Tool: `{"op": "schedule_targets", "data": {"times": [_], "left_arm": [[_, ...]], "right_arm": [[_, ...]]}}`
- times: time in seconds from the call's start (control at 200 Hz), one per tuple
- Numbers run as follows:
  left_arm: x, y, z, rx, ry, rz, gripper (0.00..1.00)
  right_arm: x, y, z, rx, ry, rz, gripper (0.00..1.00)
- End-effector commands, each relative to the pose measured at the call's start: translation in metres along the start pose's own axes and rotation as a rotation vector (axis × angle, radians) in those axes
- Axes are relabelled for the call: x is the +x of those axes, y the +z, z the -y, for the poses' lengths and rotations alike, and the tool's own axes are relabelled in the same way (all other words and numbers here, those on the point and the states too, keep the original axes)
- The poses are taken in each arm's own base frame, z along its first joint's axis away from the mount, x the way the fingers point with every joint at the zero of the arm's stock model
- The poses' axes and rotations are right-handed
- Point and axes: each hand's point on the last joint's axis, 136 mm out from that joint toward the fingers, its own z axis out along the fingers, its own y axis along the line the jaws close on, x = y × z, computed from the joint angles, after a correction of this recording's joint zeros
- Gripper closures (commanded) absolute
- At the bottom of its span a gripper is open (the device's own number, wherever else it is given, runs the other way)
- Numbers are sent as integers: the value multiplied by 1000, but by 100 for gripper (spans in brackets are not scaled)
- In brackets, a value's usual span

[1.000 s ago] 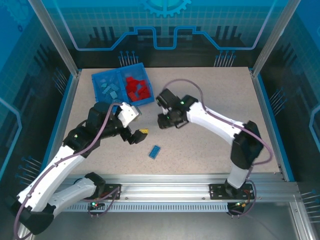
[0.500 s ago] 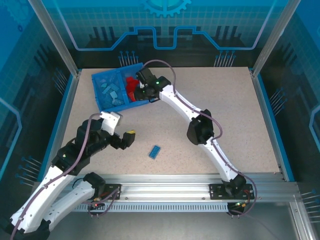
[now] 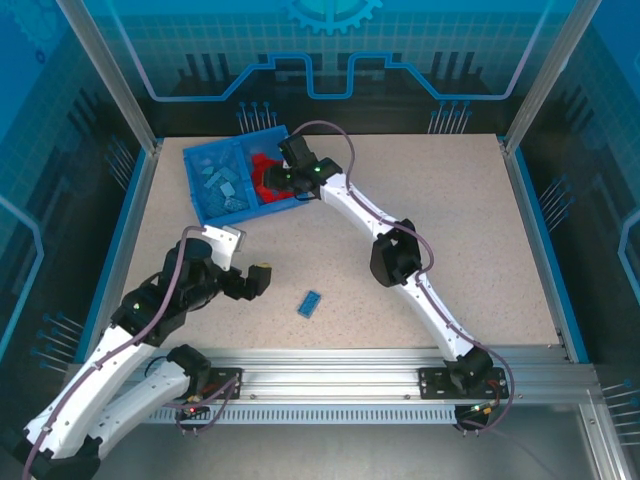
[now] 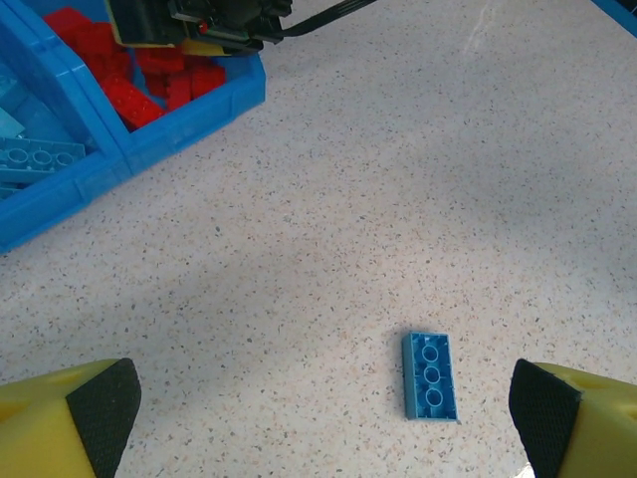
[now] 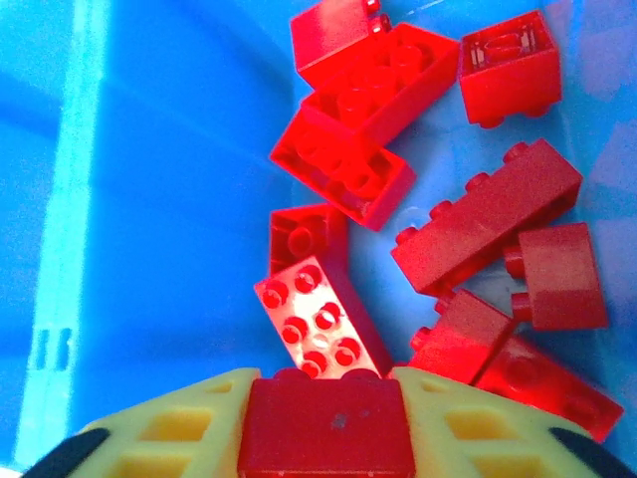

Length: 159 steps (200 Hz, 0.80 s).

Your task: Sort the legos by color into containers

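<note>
My right gripper (image 3: 283, 180) hangs over the red compartment of the blue tray (image 3: 250, 213). In the right wrist view its yellow fingers (image 5: 169, 438) are opening to let go of a red lego (image 5: 325, 433) that fills the gap between them, just above several red legos (image 5: 488, 214) on the tray floor. Light blue legos (image 3: 222, 184) lie in the left compartment. One light blue lego (image 3: 310, 303) lies studs down on the table. My left gripper (image 3: 256, 279) stands open to its left; in the left wrist view that lego (image 4: 430, 375) lies ahead, nearer the right fingertip (image 4: 542, 413).
The tray sits at the back left of the speckled table (image 3: 430, 220), angled a little. In the left wrist view its front wall (image 4: 149, 139) shows at the upper left, with the right gripper (image 4: 199, 25) above the red legos. A blue rim (image 3: 540, 240) edges the table.
The right arm has swung from the table's middle to above the tray's red compartment, carrying the red lego. The left arm has pulled back toward the near left, still open.
</note>
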Motion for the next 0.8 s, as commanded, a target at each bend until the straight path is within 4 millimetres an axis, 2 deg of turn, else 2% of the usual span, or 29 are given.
{"op": "schedule_targets", "data": {"times": [0.0, 0.105, 0.21, 0.31, 0.41, 0.455, 0.465, 0.66, 0.79], "left_arm": [[0, -3, 4, 22, -17, -3, 1], [3, 2, 3, 17, -32, -21, 1], [10, 13, 10, 55, -71, -69, 1], [18, 25, 12, 56, -157, -137, 2], [24, 34, 14, 41, -222, -194, 12], [25, 38, 17, 42, -230, -215, 15], [25, 39, 18, 45, -229, -218, 15], [42, 59, 41, 52, -179, -341, 16], [60, 76, 64, 46, -117, -440, 16]], "right_arm": [[-9, -3, -8, -33, 27, 24, 41], [-16, -24, -13, -20, 21, 21, 41], [-24, -55, -22, -31, -11, 4, 39], [-29, -92, -32, -52, -45, -24, 35], [-26, -133, -35, -53, -94, -62, 31], [-20, -146, -30, -42, -118, -91, 29], [-23, -158, -33, -48, -127, -81, 28], [16, -225, 4, -13, -187, -150, 18], [44, -269, 52, 75, -148, -131, 6]]}}
